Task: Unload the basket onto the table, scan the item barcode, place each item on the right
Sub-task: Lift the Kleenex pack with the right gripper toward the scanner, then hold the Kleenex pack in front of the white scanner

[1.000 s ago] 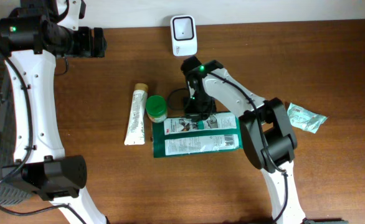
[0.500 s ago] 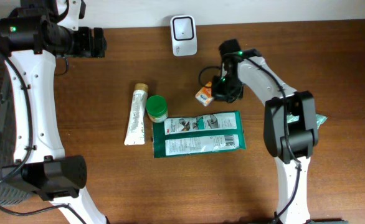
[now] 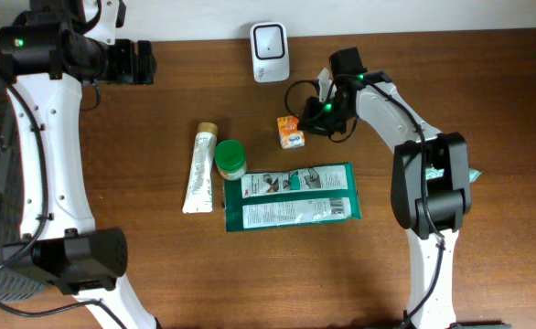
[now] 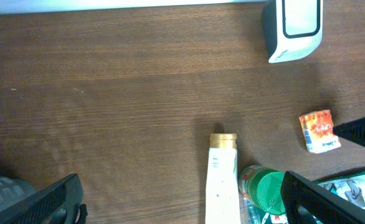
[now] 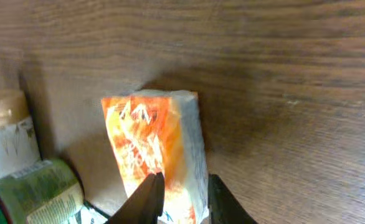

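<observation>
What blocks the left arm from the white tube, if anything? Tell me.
Probably nothing: left pincer open, bare table up to the white tube; only the green-lidded jar crowds one side.

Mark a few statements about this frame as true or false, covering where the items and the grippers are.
1. The orange packet sits on the table between the scanner and the green pack. True.
2. The green-lidded jar stands beside the white tube. True.
3. The left gripper is shut on the white tube. False: it is open and empty, up at the far left corner, well away from the tube.
4. The scanner lies on top of the green pack. False: it stands at the table's far edge, apart from the pack.
5. The right gripper is at the orange packet. True: its fingertips sit either side of the packet's edge.
</observation>
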Robot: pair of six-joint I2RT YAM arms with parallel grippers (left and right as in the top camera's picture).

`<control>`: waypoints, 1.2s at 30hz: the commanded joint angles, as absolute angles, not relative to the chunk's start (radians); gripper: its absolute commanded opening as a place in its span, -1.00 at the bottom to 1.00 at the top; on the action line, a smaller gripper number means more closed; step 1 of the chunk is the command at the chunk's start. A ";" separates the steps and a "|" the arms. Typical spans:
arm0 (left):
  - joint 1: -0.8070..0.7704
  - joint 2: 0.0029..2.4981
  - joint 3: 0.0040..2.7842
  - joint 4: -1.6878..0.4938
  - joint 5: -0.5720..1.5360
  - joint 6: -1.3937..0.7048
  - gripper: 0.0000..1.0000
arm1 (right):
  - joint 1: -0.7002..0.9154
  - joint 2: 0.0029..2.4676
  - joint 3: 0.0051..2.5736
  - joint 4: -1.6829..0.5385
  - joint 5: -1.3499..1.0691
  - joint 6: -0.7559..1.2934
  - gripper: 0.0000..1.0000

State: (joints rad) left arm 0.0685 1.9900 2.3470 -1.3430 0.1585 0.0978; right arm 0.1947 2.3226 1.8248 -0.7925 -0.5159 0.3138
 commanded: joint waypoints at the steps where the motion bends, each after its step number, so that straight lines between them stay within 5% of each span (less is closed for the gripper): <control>1: 0.068 1.982 2.351 -1.341 0.168 0.115 0.98 | 0.182 2.273 1.834 -0.842 -0.546 0.273 -0.40; 19: 0.068 1.982 2.351 -1.341 0.168 0.115 0.99 | 0.262 2.321 1.827 -0.833 -0.410 0.296 -0.29; 24: 0.068 1.982 2.351 -1.341 0.168 0.115 0.98 | 0.262 2.337 1.827 -0.828 -0.410 0.297 -0.69; 36: 0.068 1.982 2.351 -1.341 0.168 0.115 0.98 | 0.265 2.365 1.826 -0.816 -0.407 0.323 -0.48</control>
